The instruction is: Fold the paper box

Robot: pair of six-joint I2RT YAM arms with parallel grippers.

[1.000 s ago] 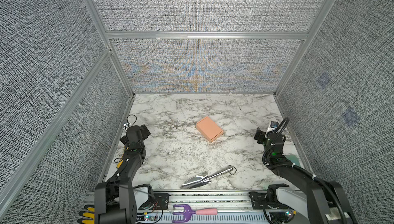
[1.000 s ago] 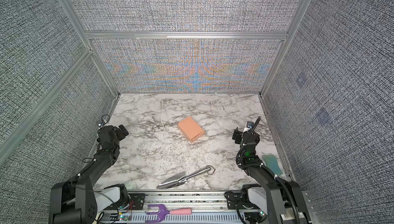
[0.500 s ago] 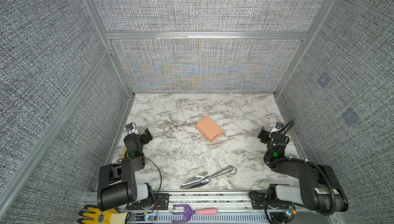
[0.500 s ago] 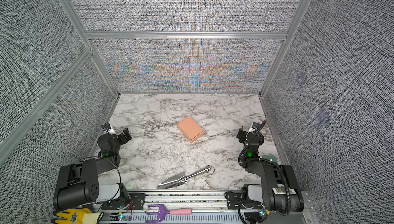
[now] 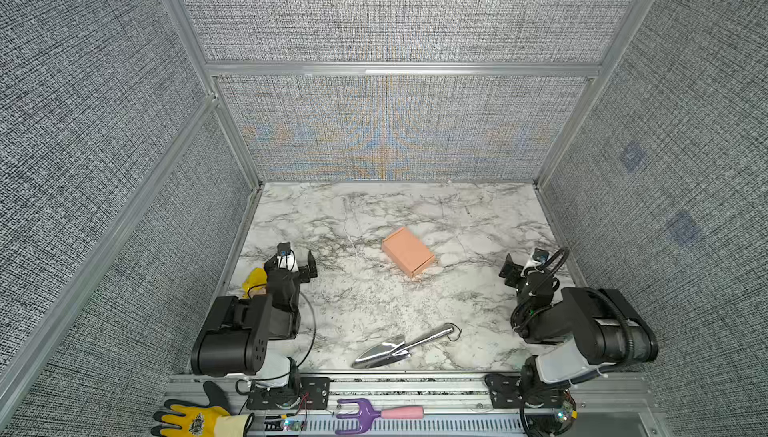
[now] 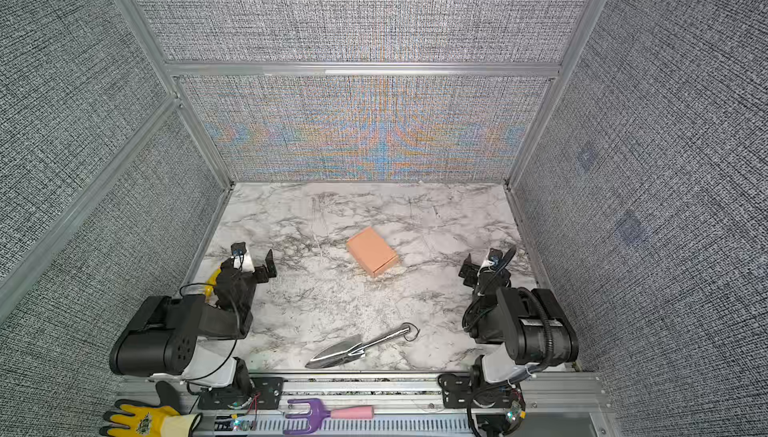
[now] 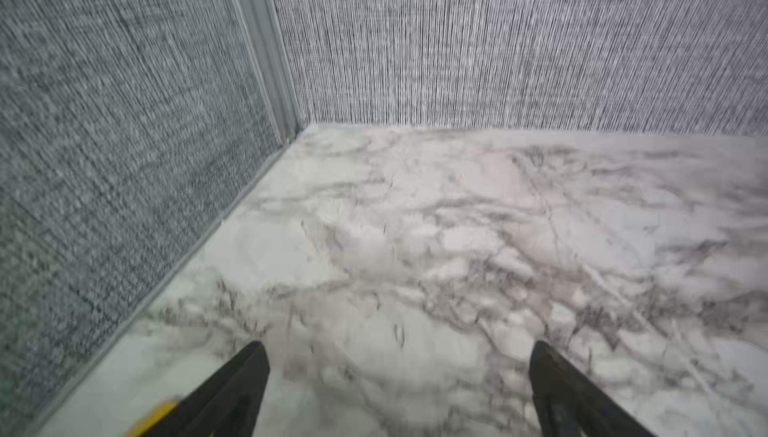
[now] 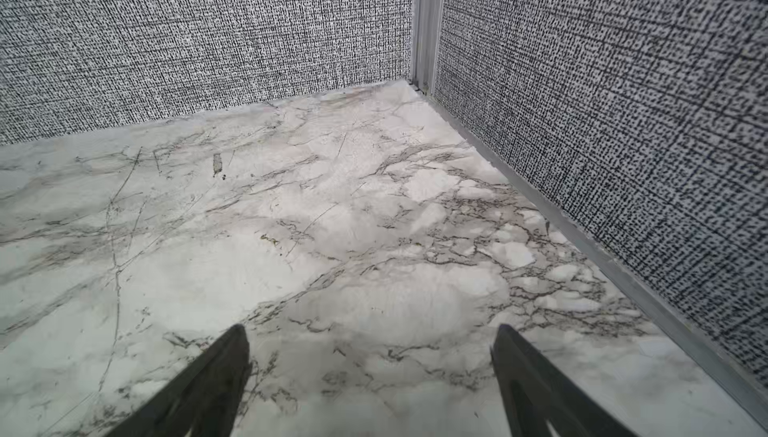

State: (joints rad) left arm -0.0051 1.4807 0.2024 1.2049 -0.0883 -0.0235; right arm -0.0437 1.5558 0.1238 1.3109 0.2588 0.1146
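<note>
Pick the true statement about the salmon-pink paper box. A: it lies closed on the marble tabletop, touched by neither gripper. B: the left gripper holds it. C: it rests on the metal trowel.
A: the paper box lies closed on the marble tabletop, the left gripper and right gripper open and apart from it.

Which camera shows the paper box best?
The top views: both show the box whole, shut, in the middle of the tabletop. Neither wrist view catches it, only tabletop and walls.
</note>
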